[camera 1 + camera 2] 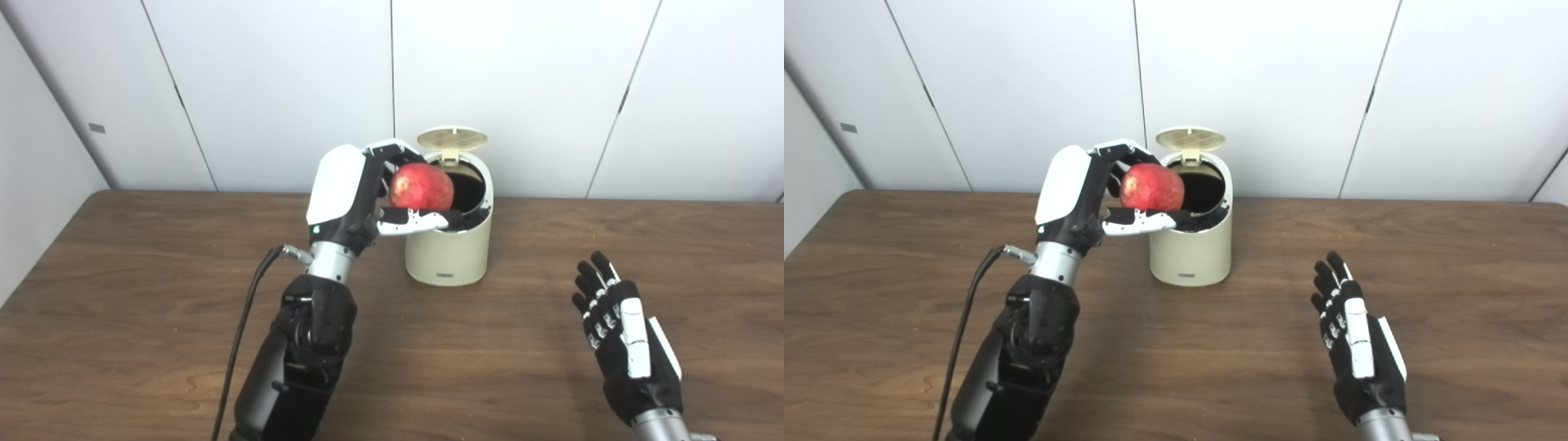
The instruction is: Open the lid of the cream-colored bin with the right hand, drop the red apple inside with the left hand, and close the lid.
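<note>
The cream-colored bin [450, 251] stands at the middle back of the wooden table [122, 294]. Its round lid [452, 138] is flipped up at the rear, so the dark inside shows. My left hand [352, 196] is shut on the red apple [421, 187] and holds it at the bin's left rim, partly over the opening. The thumb lies under the fruit, the fingers curl over its top. My right hand [625, 334] hovers low over the table at the front right, open, fingers straight and apart, holding nothing, well apart from the bin.
White wall panels [520, 73] close off the back of the table. A black cable [242, 343] runs along my left forearm down to the front edge. Bare wood lies between the bin and my right hand.
</note>
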`<state>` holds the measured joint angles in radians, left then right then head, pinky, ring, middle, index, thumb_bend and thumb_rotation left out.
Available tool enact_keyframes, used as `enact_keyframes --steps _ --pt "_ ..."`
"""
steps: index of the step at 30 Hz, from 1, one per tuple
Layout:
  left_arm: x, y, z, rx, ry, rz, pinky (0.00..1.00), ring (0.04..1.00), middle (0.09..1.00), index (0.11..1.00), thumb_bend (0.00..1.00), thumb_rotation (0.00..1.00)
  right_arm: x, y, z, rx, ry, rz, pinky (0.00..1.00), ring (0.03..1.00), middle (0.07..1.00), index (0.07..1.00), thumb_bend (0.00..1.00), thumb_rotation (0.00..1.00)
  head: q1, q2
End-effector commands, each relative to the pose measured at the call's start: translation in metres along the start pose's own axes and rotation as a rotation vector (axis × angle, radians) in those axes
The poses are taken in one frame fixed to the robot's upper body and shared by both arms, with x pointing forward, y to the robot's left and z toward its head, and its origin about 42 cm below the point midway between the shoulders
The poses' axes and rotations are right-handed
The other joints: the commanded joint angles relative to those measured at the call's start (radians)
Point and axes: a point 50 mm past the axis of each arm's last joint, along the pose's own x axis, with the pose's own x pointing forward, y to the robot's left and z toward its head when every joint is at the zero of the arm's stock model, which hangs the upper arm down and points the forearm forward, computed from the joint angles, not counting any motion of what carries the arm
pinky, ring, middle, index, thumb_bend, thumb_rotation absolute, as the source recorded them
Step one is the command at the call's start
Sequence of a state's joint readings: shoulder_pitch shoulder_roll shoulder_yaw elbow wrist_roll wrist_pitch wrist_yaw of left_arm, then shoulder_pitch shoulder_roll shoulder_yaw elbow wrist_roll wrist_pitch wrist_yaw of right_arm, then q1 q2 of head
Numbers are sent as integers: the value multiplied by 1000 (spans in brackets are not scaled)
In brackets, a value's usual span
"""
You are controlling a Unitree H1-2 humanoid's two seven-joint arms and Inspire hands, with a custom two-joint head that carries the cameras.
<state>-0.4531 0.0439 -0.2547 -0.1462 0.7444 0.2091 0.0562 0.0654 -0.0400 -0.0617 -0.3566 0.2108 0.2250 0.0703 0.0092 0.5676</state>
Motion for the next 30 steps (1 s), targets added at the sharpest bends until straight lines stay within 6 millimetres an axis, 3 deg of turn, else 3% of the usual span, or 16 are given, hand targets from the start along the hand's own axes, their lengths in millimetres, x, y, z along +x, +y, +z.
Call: enact_keyframes --steps 1,5,17,30 --pt "19 5 16 -2 -90 72 355 407 531 498 473 0 2 5 14 5 -76 15 989 989 967 971 511 929 1 1" --pt "31 -9 12 -6 -95 73 372 390 487 500 475 0 0 8 14 9 -65 22 991 990 967 977 495 933 0 2" --pt "61 -23 4 6 -104 84 339 396 503 507 473 0 -4 12 15 88 -40 37 988 983 964 983 462 965 10 9" --pt "67 -21 -8 156 -122 63 335 398 488 508 473 0 -5 9 17 89 -37 38 960 971 953 975 499 943 16 14"
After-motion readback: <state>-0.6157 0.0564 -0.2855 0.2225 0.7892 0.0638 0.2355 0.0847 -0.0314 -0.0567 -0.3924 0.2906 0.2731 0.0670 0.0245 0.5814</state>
